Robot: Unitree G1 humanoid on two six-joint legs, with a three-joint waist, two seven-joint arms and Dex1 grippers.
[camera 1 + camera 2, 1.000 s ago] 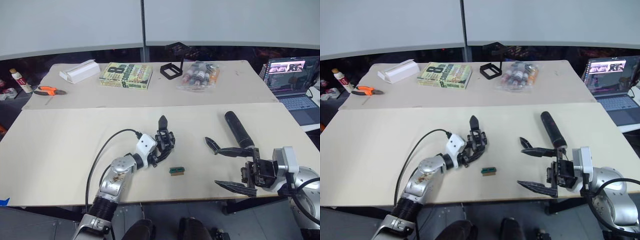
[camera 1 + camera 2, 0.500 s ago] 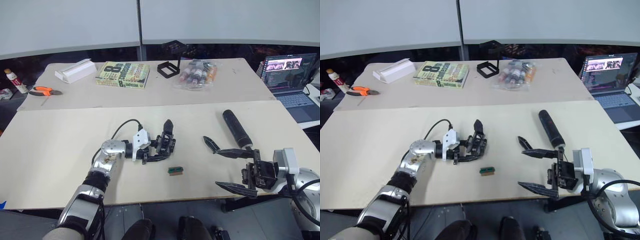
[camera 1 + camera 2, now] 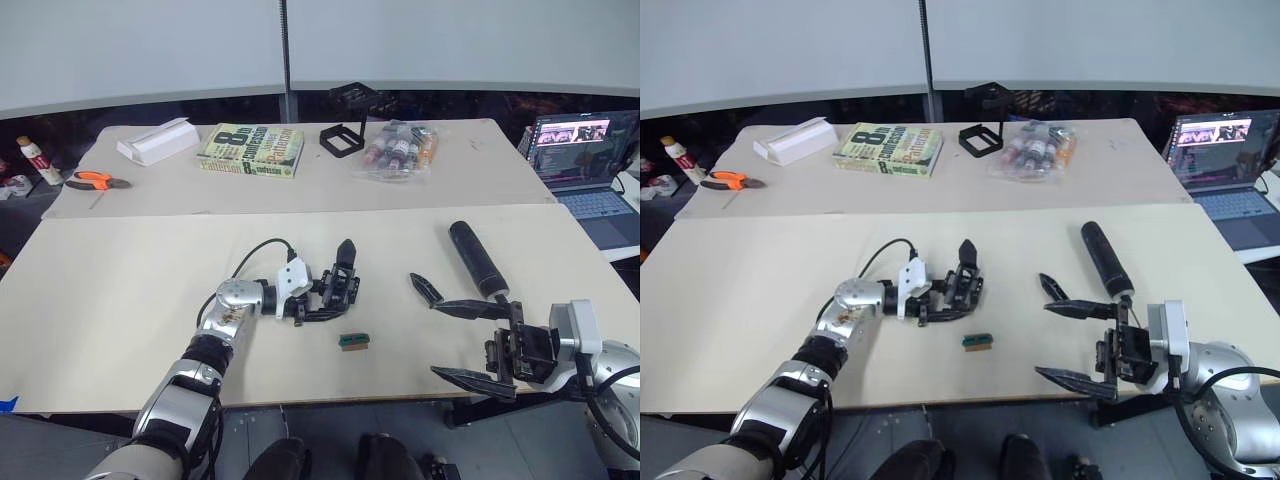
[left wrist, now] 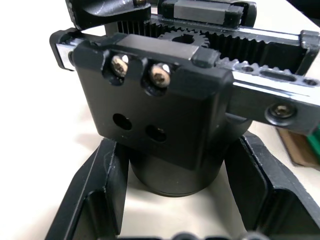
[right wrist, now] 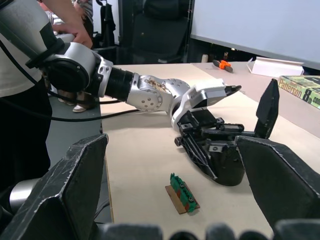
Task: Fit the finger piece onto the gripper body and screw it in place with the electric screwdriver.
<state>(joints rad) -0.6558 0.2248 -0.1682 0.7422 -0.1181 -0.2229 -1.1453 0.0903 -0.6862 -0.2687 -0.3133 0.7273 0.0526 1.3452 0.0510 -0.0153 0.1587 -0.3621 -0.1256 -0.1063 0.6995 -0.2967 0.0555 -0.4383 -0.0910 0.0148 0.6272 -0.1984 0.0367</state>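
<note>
Gripper body (image 3: 338, 296) mid-bench (image 3: 120, 290), clasped between fingers of left hand (image 3: 325, 303); finger piece (image 3: 346, 252) standing up from its top. Rigid, chunky plastic, probably light; best held low on flat sides, clear of rack teeth and screws. Electric screwdriver (image 3: 478, 260) lying free beside right hand (image 3: 462, 340), spread wide, empty; smooth barrel, likely to roll, grip mid-barrel. Green block (image 3: 352, 342) close by. Ample bare bench around; front edge near right hand.

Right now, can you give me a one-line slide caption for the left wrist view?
Left gripper straddling the gripper body on the table, two screws seated above two empty holes.
</note>
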